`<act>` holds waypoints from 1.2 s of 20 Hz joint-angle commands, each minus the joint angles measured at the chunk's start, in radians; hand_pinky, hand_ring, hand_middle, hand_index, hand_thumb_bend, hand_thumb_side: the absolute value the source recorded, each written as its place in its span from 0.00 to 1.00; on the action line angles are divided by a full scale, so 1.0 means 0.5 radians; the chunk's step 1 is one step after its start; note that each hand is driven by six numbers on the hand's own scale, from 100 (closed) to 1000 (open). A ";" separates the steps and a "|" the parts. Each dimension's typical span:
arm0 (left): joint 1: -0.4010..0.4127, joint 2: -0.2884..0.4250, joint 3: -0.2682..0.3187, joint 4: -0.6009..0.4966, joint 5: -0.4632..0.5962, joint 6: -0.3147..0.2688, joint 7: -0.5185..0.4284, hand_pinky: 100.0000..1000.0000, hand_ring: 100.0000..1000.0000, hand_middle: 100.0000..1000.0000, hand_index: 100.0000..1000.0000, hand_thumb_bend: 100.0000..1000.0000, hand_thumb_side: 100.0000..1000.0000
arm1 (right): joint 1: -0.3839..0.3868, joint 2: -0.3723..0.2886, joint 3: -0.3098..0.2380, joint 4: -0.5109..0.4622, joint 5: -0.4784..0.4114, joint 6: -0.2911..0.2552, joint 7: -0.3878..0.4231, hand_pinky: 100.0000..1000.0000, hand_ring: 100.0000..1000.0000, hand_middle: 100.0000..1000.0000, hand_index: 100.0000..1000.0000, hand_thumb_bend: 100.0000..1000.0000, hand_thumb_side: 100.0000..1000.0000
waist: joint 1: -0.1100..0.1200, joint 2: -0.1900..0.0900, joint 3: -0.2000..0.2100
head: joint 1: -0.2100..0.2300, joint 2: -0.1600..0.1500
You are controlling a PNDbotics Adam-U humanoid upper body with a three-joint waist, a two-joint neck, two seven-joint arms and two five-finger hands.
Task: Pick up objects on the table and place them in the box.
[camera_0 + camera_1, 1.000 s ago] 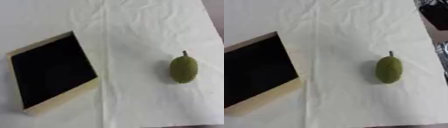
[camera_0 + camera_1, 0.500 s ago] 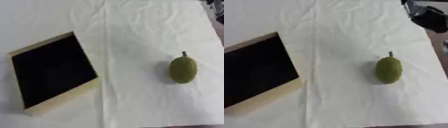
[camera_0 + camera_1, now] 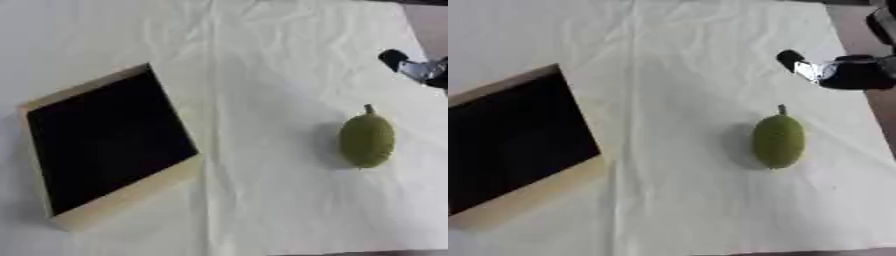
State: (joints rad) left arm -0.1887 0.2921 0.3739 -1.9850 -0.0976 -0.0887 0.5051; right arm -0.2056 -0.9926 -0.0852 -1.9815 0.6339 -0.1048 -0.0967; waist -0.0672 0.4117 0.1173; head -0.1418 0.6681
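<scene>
The green fruit (image 3: 778, 141) is a plump oval with a dull, finely pebbled skin and a short brownish stem sticking out of its far end. It lies on its side on the right half of the surface (image 3: 262, 60), long axis running away from the robot, with a soft shadow along its left flank. Nothing touches it.

Well apart to its left sits the box (image 3: 109, 145), a shallow tray with pale tan walls and a black inside, turned askew so one corner points toward the near edge. Nothing can be seen in it. The surface is covered by a creased, cream-white cloth (image 3: 262, 200) with a fold line running down between the box and the fruit.

The right hand (image 3: 842, 72) shows at the upper right, black with a silver joint, one dark finger reaching left over the cloth's edge, beyond the fruit and apart from it. It holds nothing; how far its fingers are curled or spread I cannot tell. The left hand is out of sight.

Half a second ago only a little of this hand showed at the far right corner; it now sits lower and further in toward the fruit. The fruit and the box lie as before.
</scene>
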 commanded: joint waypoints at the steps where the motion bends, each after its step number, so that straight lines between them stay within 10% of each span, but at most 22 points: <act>1: -0.002 0.057 0.017 -0.030 -0.005 0.005 0.005 0.44 0.44 0.52 0.67 0.19 0.53 | 0.030 -0.088 -0.037 -0.037 0.040 -0.059 0.064 0.86 0.79 0.84 0.94 0.54 0.34 | 0.003 -0.048 -0.009 | 0.013 0.008; 24: 0.003 0.072 0.010 -0.030 -0.018 0.023 -0.002 0.44 0.44 0.52 0.67 0.18 0.53 | 0.321 -0.148 0.154 -0.037 -0.217 -0.305 0.335 0.87 0.79 0.85 0.94 0.56 0.06 | -0.017 -0.062 -0.061 | 0.054 0.015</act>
State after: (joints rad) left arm -0.1843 0.3010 0.3737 -1.9850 -0.1054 -0.0791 0.5036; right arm -0.0431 -1.0226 -0.0079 -1.9846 0.5549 -0.2508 0.0571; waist -0.0772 0.4034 0.0868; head -0.1137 0.6750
